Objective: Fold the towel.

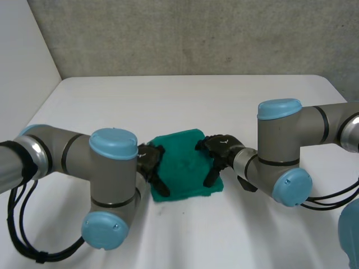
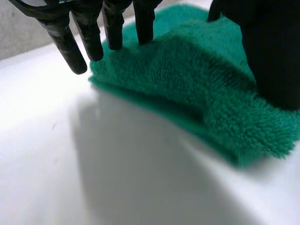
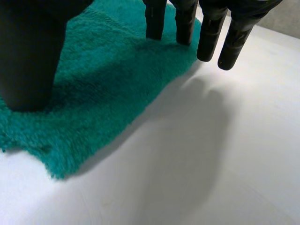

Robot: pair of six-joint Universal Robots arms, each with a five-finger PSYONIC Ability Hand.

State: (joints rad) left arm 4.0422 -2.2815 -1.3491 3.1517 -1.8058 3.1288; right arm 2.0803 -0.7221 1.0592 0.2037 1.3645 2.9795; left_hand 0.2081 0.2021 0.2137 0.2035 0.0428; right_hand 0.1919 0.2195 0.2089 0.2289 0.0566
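A green towel (image 1: 184,165) lies folded into a small thick square in the middle of the white table (image 1: 185,101). My left hand (image 1: 151,166) rests on its left edge with straight fingers (image 2: 112,28) touching the pile of the towel (image 2: 197,79) and the thumb (image 2: 269,56) pressing down nearer the corner. At the right edge sits my right hand (image 1: 219,154), also open. Its fingers (image 3: 185,21) stand straight on the towel (image 3: 93,89), some hanging just past the edge, and its thumb (image 3: 30,56) presses the cloth.
Bare white table surface surrounds the towel on all sides. A grey wall (image 1: 196,33) stands behind the table's far edge. Both arms (image 1: 106,168) reach in from the left and right sides, elbows low over the table.
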